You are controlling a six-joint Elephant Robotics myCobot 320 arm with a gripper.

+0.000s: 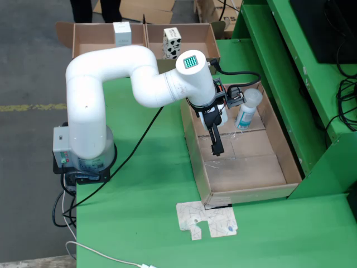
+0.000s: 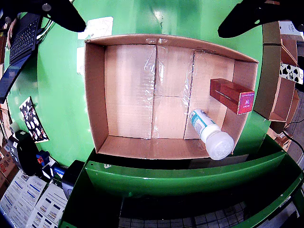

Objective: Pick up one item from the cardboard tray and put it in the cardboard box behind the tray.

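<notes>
The cardboard tray (image 1: 276,167) lies on the green table, and the wrist view looks straight down into it (image 2: 95,90). A white bottle with a teal label (image 1: 246,110) (image 2: 209,134) stands near one wall. A dark red carton (image 2: 232,95) lies next to it; in the fixed view the wrist hides the carton. My gripper (image 1: 216,146) hangs over the tray's middle, above the floor. Its fingers show at the top corners of the wrist view (image 2: 152,28), wide apart and empty. The cardboard box (image 1: 89,39) behind the tray holds a white carton (image 1: 122,33) and a spotted carton (image 1: 172,43).
A flat printed cardboard scrap (image 1: 207,220) lies on the table in front of the tray. A green shelf frame (image 1: 290,67) rises along the tray's right side in the fixed view. A black cable (image 1: 134,148) runs from the arm across the table to its base.
</notes>
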